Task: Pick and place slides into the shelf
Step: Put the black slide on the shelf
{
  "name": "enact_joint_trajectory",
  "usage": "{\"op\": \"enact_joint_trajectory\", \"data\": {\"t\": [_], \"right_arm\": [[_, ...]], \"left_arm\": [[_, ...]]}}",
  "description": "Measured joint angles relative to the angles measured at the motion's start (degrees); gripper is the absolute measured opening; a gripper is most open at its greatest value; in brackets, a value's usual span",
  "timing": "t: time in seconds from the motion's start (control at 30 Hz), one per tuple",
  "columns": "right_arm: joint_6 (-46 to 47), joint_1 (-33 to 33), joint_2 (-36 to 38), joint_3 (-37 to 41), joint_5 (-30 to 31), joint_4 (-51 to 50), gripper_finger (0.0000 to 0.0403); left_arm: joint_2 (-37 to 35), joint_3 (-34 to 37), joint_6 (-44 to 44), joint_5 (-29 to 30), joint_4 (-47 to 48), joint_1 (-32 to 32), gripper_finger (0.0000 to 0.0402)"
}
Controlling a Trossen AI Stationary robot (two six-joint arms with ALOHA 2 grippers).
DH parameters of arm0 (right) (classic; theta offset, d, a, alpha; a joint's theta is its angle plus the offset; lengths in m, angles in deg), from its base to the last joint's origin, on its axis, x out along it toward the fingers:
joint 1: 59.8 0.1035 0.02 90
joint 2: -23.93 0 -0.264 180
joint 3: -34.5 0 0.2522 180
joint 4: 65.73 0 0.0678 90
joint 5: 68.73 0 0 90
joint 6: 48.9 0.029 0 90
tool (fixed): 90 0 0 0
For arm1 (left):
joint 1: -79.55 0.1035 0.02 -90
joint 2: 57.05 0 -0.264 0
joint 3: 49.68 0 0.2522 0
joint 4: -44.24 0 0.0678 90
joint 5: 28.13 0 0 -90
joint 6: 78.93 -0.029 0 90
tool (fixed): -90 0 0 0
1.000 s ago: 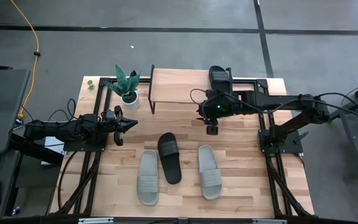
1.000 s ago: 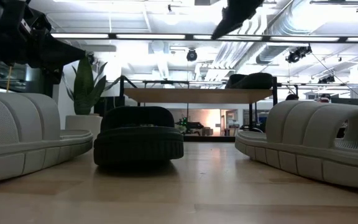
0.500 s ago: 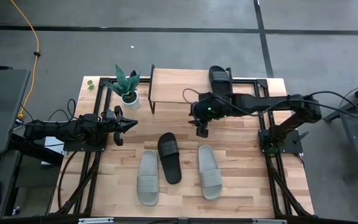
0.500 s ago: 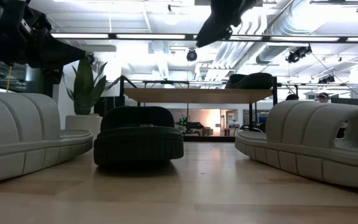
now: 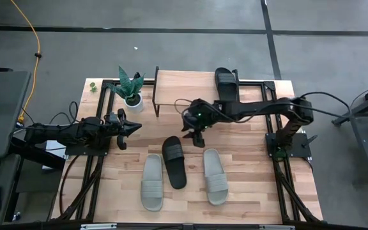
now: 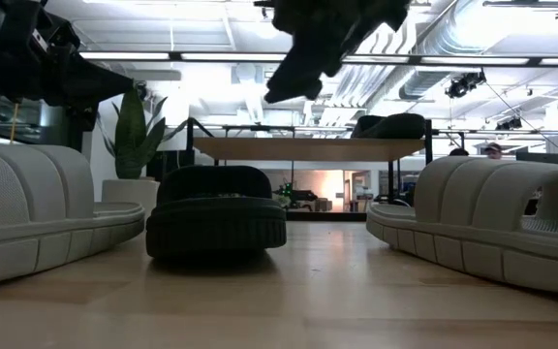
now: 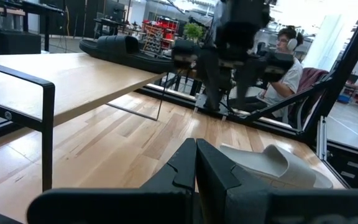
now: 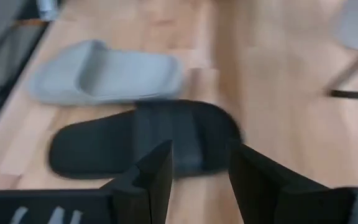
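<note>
Here, at frame center, the right gripper [image 5: 198,135] hovers with fingers spread, empty, above a black slide [image 5: 174,161] lying between two grey-green slides [image 5: 152,182]. Another black slide [image 5: 225,82] sits on the shelf [image 5: 184,87]. The left gripper [image 5: 131,126] waits, pressed together, mid-left.

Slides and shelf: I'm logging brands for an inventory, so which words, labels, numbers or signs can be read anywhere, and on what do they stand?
None can be read.
Black slide on the shelf: no legible mark.
Black slide on the table: none.
Grey-green slides: none.
Signs in the room behind: too blurred to read.
</note>
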Motion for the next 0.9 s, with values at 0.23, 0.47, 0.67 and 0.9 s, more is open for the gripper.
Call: {"op": "enact_joint_trajectory", "data": {"t": [0.23,0.47,0.67,0.9], "right_arm": [[-1.4,0.0,-3.2,0.0,-7.0,3.9,0.014],[-1.3,0.0,-4.6,0.0,-7.2,3.9,0.014],[-2.0,0.0,-6.5,0.0,-8.8,6.8,0.014],[-2.8,-2.3,-10.1,0.0,-12.9,8.0,0.014]], "left_arm": [[0.0,0.0,0.0,0.0,0.0,0.0,0.0001],[0.0,0.0,0.0,0.0,0.0,0.0,0.0001],[0.0,0.0,0.0,0.0,0.0,0.0,0.0001],[0.0,0.0,0.0,0.0,0.1,0.0,0.0001]]}}
